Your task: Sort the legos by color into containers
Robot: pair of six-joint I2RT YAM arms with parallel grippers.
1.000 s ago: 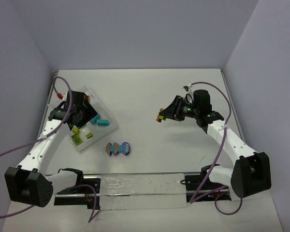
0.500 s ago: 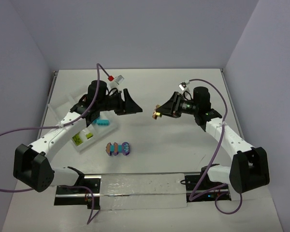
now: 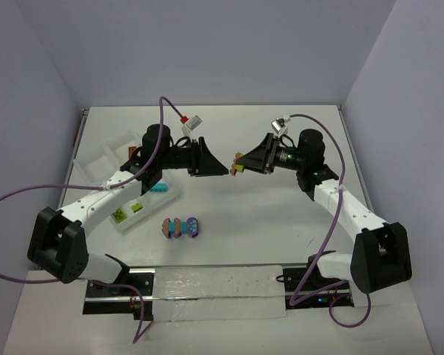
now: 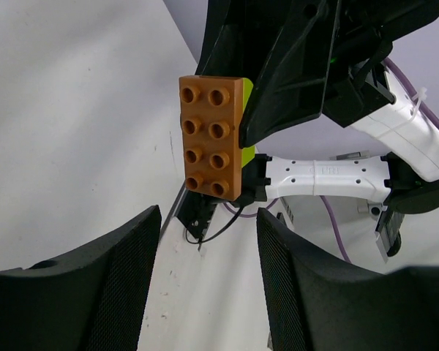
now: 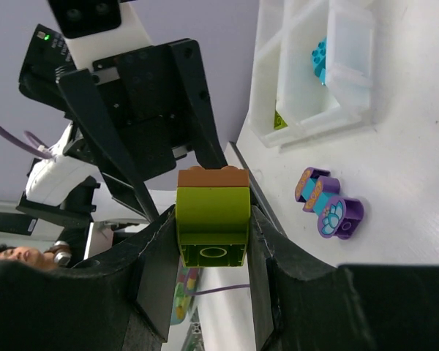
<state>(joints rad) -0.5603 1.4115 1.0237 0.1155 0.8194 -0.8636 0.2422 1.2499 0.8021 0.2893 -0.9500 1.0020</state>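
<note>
My top camera looks down from behind my bases onto the whole table (image 3: 244,237). My left wrist camera faces my right arm (image 4: 402,124) at close range; my right wrist camera faces my left arm (image 5: 117,44). All share the stacked brick (image 3: 238,164).

Bright, even overhead light, soft faint shadows, sharp focus, wide-angle distortion in both wrist views.

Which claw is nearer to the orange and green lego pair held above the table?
Right. The right claw is shut on the lego pair; the left claw is open, facing it from the other side, not gripping it.
</note>
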